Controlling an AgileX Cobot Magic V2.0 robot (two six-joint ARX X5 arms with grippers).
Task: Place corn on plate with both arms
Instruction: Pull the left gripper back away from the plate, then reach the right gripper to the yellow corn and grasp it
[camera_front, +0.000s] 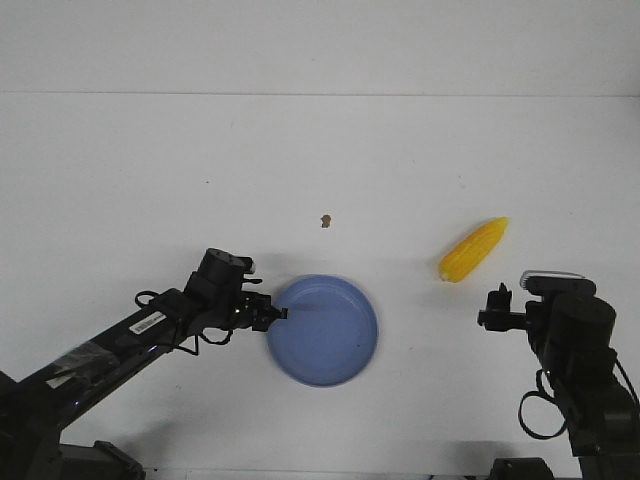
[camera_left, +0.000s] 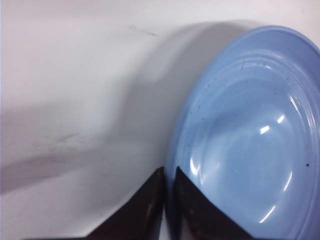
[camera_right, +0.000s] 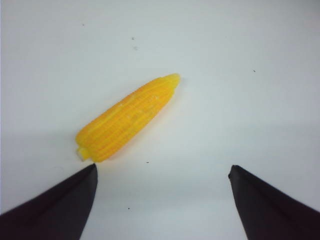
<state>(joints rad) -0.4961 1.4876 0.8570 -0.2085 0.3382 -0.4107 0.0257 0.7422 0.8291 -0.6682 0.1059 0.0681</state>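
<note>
Left hand (camera_front: 278, 315) is clamping the near-left rim of the plate (camera_front: 345, 350) — in the left wrist view the two black fingers (camera_left: 195, 210) are sitting one either side of the raised blue edge, almost touching each other. Likely reason: it is steadying the plate, or readying to drag it, so the dish is not sliding when something is dropped in.

Plate (camera_left: 250, 135) is lying flat on the white bench (camera_front: 150, 160), roughly mid-way across and toward the near edge. Nothing is resting in it; only light glints and a few dark flecks are showing on the blue surface.

Corn (camera_front: 474, 249) is lying on the bench toward the right side, well apart from the plate, tapered tip pointing at the far right corner.

Right hand (camera_front: 493, 310) is hanging just nearside of the cob, spread wide and gripping nothing — in its wrist view the fingers (camera_right: 55, 210) are framing bare bench, with the corn (camera_right: 127, 116) lying just beyond them, its blunt end near one fingertip. Judging by this, the pickup is not yet begun.

A small brown speck (camera_front: 326, 221) is sitting beyond the plate.
</note>
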